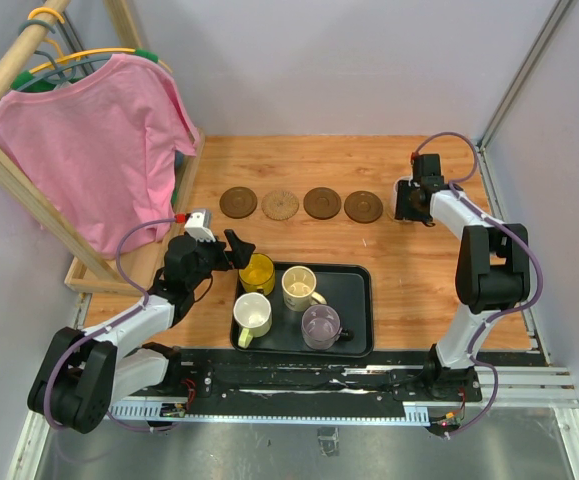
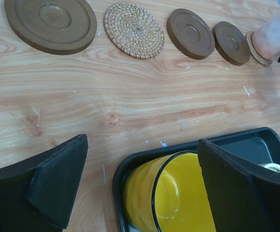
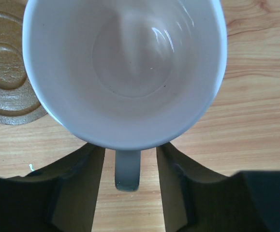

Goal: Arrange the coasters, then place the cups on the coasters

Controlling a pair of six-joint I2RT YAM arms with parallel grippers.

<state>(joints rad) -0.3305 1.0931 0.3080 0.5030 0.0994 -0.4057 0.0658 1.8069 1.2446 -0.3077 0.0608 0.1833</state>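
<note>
Four coasters lie in a row across the table: brown (image 1: 238,203), tan woven (image 1: 281,204), brown (image 1: 322,203), brown (image 1: 363,207). A fifth, tan woven coaster (image 2: 256,50) sits at the right end under the pale pink cup (image 3: 125,72). My right gripper (image 3: 128,154) is open, its fingers on either side of that cup's handle with a gap on both sides. The black tray (image 1: 367,318) holds the yellow cup (image 1: 257,272), cream cup (image 1: 298,288), white cup (image 1: 253,315) and grey-purple cup (image 1: 320,325). My left gripper (image 2: 143,145) is wide open, beside the yellow cup (image 2: 178,198).
A wooden rack (image 1: 119,268) with a pink shirt (image 1: 99,150) on a hanger stands at the left edge of the table. Grey walls close in the back and right sides. A brown coaster (image 3: 4,82) lies just left of the pink cup.
</note>
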